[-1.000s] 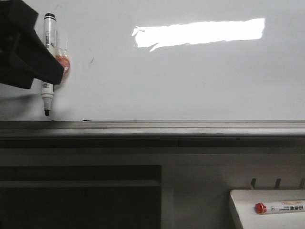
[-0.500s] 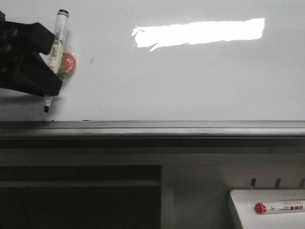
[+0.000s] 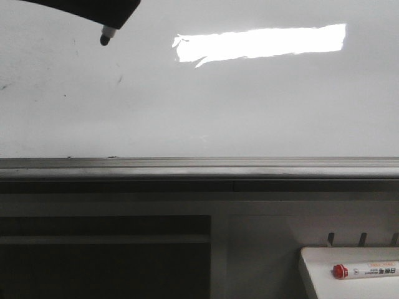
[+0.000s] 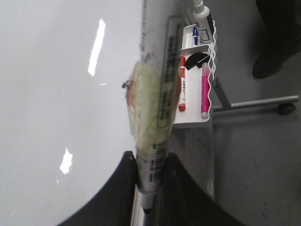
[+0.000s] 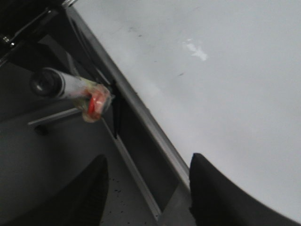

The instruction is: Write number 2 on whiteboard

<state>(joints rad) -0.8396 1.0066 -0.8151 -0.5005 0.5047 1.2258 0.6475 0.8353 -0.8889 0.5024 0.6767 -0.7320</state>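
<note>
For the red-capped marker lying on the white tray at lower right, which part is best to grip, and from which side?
Grip the red-capped marker at the middle of its white barrel, coming from above with the fingers across its length. It lies flat, nearly level, on the white tray, red cap pointing left, so the barrel's long sides are free. This is a judgement.

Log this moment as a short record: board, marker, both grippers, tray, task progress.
whiteboard: glossy, small smudges only, no digit drawn
rail: along the board's lower edge
marker: in the left gripper, tip dark, near the board's upper left in the front view; contact with the board cannot be told
left gripper: shut on the marker
right gripper: open, holding nothing
tray: white, lower right, holds a red-capped marker
progress: number 2 not yet visible
</note>
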